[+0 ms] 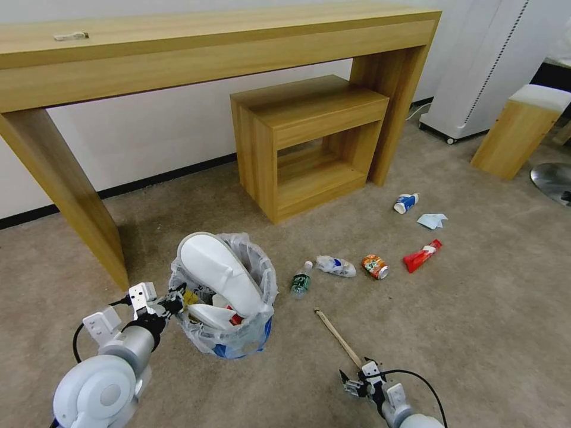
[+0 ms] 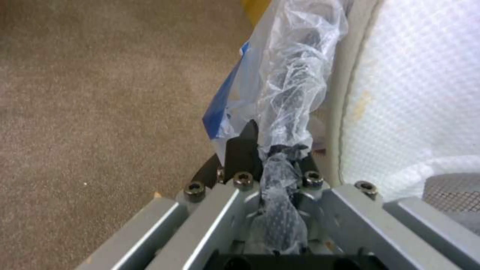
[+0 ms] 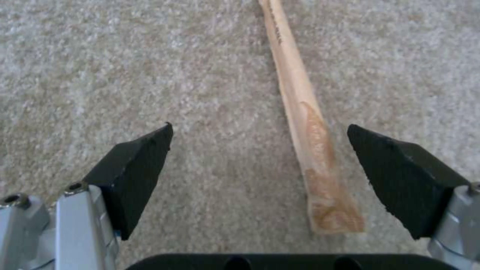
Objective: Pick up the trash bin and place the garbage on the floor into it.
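Observation:
The trash bin [image 1: 250, 339], lined with a crinkly clear bag [image 2: 295, 75], is at the lower left of the head view with two white slippers [image 1: 217, 270] in it. My left gripper [image 1: 175, 300] is shut on the bin's bagged rim [image 2: 280, 153]. A wooden stick [image 1: 338, 337] lies on the beige carpet, and my right gripper [image 1: 357, 385] stands open over its near end [image 3: 305, 123], one finger on each side. Farther off on the floor lie a green-labelled bottle [image 1: 301, 279], a crushed clear bottle [image 1: 336, 266], a can [image 1: 375, 266], a red wrapper [image 1: 422, 255], a tissue [image 1: 432, 221] and a blue-white cup [image 1: 406, 203].
A long wooden console table [image 1: 178, 53] runs along the wall, its left leg [image 1: 65, 190] close behind the bin. A small wooden side table [image 1: 309, 137] stands under it. A white unit [image 1: 476, 65], a wooden stool [image 1: 523, 128] and a chrome base [image 1: 553, 181] are at the right.

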